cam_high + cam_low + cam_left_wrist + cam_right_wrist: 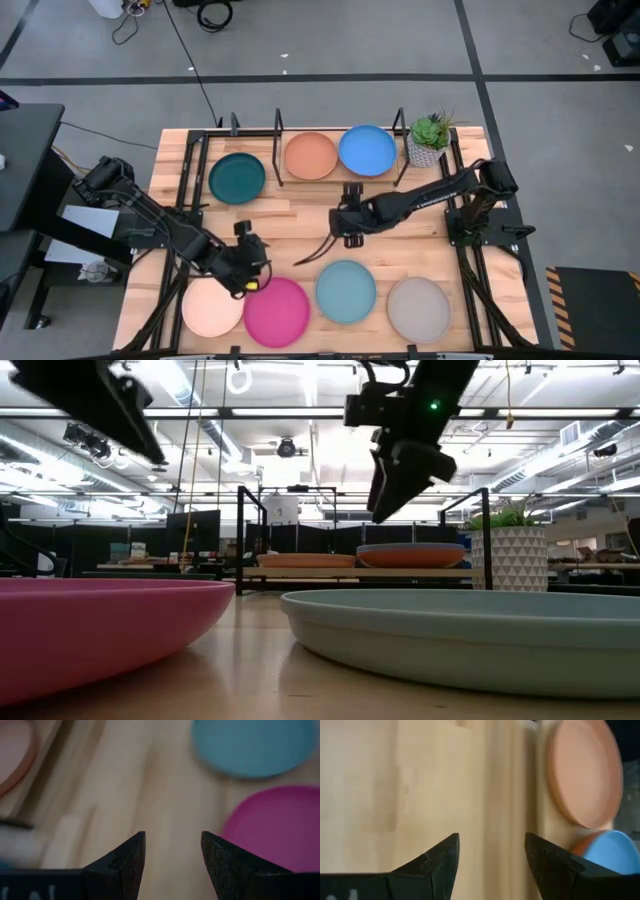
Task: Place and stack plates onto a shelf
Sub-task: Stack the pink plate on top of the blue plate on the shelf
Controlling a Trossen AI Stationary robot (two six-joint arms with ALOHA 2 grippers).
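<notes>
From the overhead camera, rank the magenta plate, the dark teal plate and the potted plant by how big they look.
1. Magenta plate, largest.
2. Dark teal plate, a little smaller in the picture; it lies farther up the table, so the two may match in true size.
3. Potted plant, clearly smallest.

Left gripper [254, 262] fingers [120, 865] apart, right gripper [341, 226] likewise, both empty
</notes>
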